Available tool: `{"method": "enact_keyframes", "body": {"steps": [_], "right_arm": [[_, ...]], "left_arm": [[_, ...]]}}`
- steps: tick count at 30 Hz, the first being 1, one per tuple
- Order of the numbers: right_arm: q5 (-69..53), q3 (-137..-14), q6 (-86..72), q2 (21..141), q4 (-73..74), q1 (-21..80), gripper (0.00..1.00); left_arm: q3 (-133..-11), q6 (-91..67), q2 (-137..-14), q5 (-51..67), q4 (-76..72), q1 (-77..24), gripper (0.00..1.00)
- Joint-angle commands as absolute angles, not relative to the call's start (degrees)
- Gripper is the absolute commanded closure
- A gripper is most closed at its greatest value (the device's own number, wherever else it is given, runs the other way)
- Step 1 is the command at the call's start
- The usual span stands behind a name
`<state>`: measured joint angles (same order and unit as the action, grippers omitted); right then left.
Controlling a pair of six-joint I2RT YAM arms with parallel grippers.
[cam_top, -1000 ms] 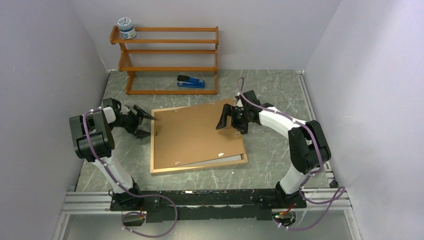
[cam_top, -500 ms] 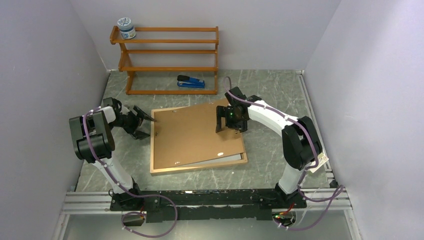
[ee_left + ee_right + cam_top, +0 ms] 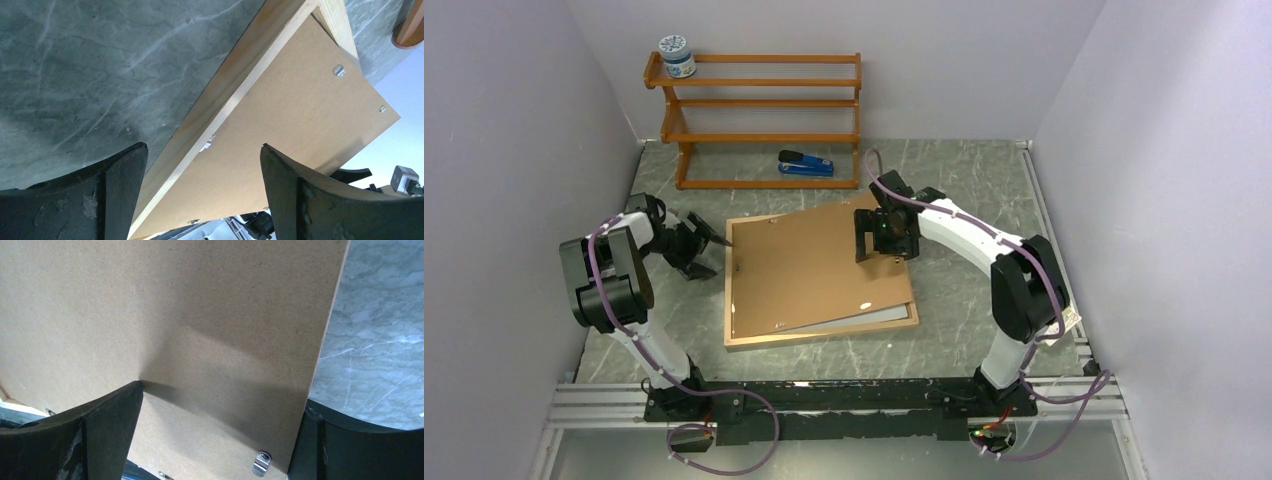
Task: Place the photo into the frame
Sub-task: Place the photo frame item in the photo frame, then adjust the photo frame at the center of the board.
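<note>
My right gripper [image 3: 879,236] is hovering over the far right corner of the flat brown backing board [image 3: 814,270], jaws spread wide and clamping nothing. In the wrist view my right gripper [image 3: 222,396] is straddling the board's [image 3: 175,305] right edge. One finger is sitting right at the brown surface, though I cannot tell if it is touching. The other is hanging past the edge over the grey marbled table [image 3: 380,340], with a small metal clip [image 3: 261,462] showing between them.

The board is lying askew on the large rectangular frame of thin light wood moulding [image 3: 824,340], which is resting flat mid-table [image 3: 964,290]. A pale strip [image 3: 886,315] is peeking out along the board's near edge, inside the moulding. I cannot tell whether that is the photo or the clear pane, and the print itself is hiding from every view.

My left gripper [image 3: 711,250] is waiting just left of the frame's far left corner, jaws apart and empty. Through its wrist camera my left gripper [image 3: 202,147] is looking along the light moulding [image 3: 240,80] and the board [image 3: 300,120] above it, apart from both.

Far behind, an orange-brown wooden shelf rack [image 3: 759,100] is carrying a small white jar [image 3: 676,57], and a blue stapler [image 3: 806,163] is lying at its foot.
</note>
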<state>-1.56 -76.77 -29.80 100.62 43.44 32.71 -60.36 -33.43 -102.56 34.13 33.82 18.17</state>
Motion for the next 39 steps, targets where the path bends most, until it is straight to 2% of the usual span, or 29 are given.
{"method": "enact_keyframes", "body": {"steps": [1,6,10,15,19,28,39], "right_arm": [[-1.88,-72.44,-25.85,93.43,41.55,30.96,0.01],[-12.98,-66.81,-28.04,85.21,30.89,28.01,0.01],[-15.00,-63.53,-30.08,82.47,27.71,25.34,0.01],[-5.11,-65.04,-29.97,84.48,34.29,24.36,0.01],[-1.39,-63.48,-30.24,84.19,33.88,23.35,0.02],[-6.10,-61.52,-31.97,89.51,29.28,21.20,0.03],[-15.44,-54.50,-33.20,93.04,21.01,17.71,0.04]], "left_arm": [[-61.81,-31.53,-100.15,33.66,35.22,18.02,0.12],[-62.14,-31.62,-99.84,33.84,35.34,18.03,0.12],[-62.23,-31.93,-99.68,34.05,35.17,18.04,0.12],[-62.07,-31.88,-99.29,33.65,35.40,18.03,0.12],[-61.88,-31.77,-99.07,33.40,35.51,18.02,0.12],[-61.36,-31.34,-101.78,35.01,33.99,17.66,0.11],[-65.16,-33.13,-108.41,34.73,32.10,10.91,0.13]]}}
